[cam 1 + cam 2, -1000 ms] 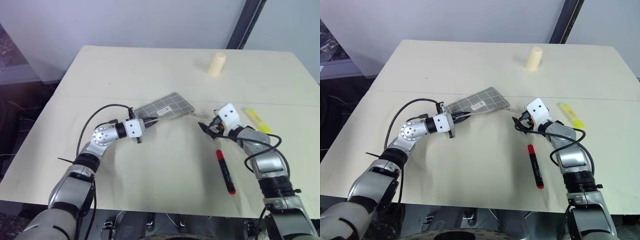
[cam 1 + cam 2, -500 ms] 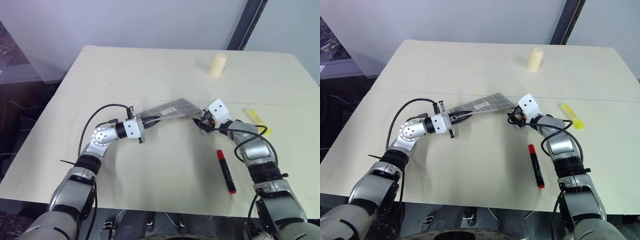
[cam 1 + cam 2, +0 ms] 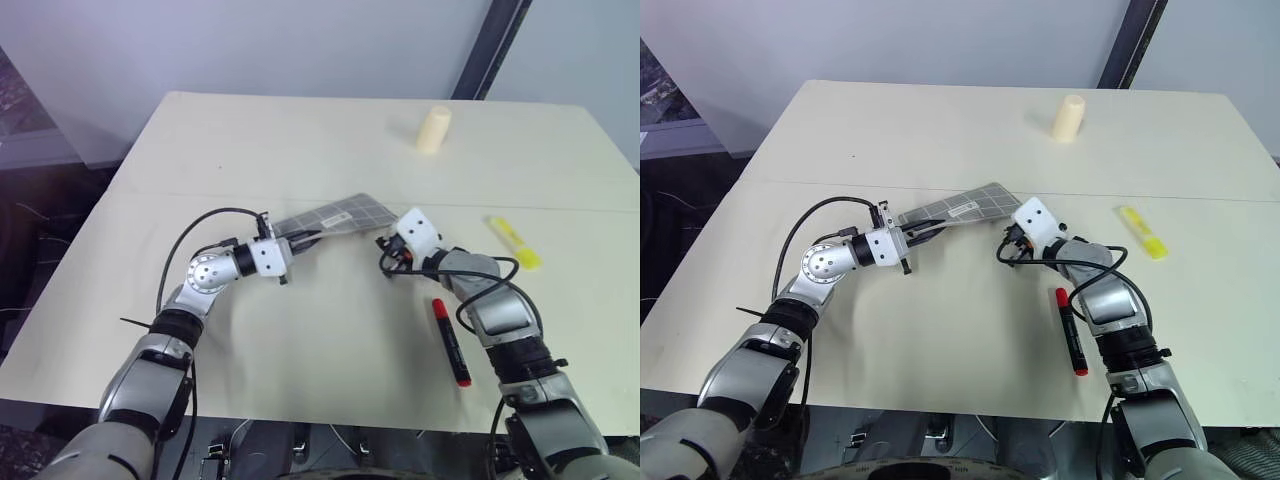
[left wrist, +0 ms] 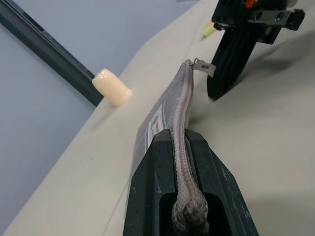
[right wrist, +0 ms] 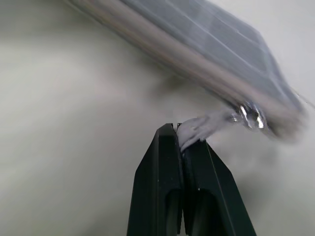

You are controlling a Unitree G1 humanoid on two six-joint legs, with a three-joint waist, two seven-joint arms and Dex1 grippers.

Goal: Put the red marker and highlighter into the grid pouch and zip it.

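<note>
We seem to be in a plain lab or test room — a wide, cream-coloured rectangular table (image 3: 250, 150) stands against a bare pale grey wall (image 3: 300, 45). Behind the table's far right corner a dark slanted metal post (image 3: 490, 48) crosses that wall — nothing homely surrounds the table.

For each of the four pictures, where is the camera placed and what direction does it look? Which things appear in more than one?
Left eye view: on the head, looking down over the table; both arms show.
Right eye view: beside it, same scene, with red marker, highlighter, cream cylinder.
Left wrist view: looks along the left gripper, shut on the grid pouch; right gripper beyond.
Right wrist view: looks along the right gripper, shut on the zipper pull.
Shared: both wrist views show pouch and pull.
</note>
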